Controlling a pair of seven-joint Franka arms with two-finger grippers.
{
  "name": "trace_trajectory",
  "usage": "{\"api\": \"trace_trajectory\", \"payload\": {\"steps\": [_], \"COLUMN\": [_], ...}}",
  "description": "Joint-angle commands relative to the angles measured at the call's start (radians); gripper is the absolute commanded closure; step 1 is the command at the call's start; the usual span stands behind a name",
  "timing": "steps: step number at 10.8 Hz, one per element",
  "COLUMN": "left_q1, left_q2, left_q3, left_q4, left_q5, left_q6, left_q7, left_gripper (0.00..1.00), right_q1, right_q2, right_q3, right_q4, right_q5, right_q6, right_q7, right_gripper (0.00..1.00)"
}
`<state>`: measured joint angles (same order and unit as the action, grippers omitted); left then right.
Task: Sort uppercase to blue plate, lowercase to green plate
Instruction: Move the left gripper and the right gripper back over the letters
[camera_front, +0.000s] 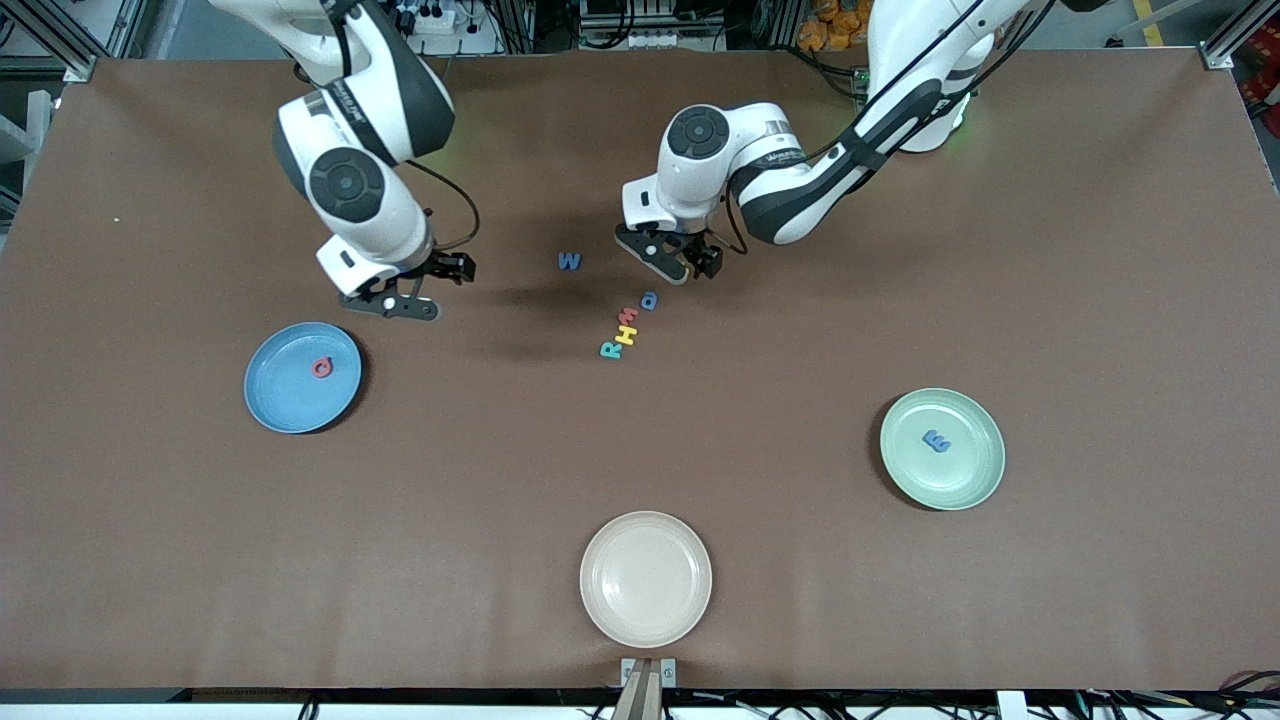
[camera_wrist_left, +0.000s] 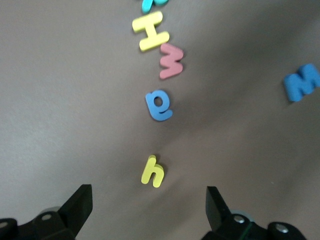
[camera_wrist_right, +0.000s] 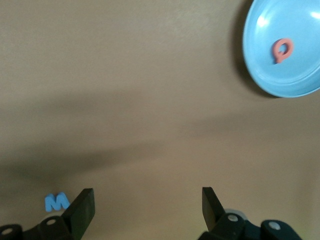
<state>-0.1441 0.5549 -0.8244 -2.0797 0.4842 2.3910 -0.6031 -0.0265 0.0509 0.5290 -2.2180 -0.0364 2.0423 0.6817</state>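
Observation:
The blue plate (camera_front: 280, 398) lies toward the right arm's end with the red Q (camera_front: 321, 367) in it. The green plate (camera_front: 968, 470) lies toward the left arm's end and holds a blue "m" (camera_front: 936, 441). The dark blue W (camera_front: 569, 261) lies alone. Blue "a" (camera_front: 649, 300), red "m" (camera_front: 630, 316), yellow H (camera_front: 626, 334) and teal R (camera_front: 610, 349) lie in a row. My left gripper (camera_front: 680, 262) is open and empty over the yellow "h" (camera_wrist_left: 153, 171), which the gripper hides in the front view. My right gripper (camera_front: 420, 295) is open and empty, over bare table near the blue plate.
A cream plate (camera_front: 645, 620) lies near the table's front edge, with nothing in it. In the right wrist view the W (camera_wrist_right: 56, 201) lies beside one finger, and the blue plate (camera_wrist_right: 295, 75) is seen farther off.

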Motion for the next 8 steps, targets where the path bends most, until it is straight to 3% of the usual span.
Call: {"api": "trace_trajectory", "payload": {"steps": [1,3,8], "left_q1": [-0.129,-0.149,-0.147], "left_q2": [0.013,0.029,0.051], "left_q3": [0.106,0.119,0.134], "left_q4": [0.004,0.009,0.004], "left_q5": [0.031,0.031,0.094], "left_q6": [0.011,0.011,0.013], "left_q7": [-0.058,-0.084,-0.087], "left_gripper": [0.0,0.01,0.14], "right_q1": [-0.009,-0.007,0.002], "right_q2": [-0.075,-0.098,-0.103], "right_q3": [0.017,0.017,0.04], "right_q4": [-0.109,-0.161,-0.254], "right_q5": [0.065,0.066,0.122], "right_q6": [0.088,0.16,0.309], "right_q7": [0.024,0.024,0.024], "right_gripper": [0.05,0.06,0.08]}}
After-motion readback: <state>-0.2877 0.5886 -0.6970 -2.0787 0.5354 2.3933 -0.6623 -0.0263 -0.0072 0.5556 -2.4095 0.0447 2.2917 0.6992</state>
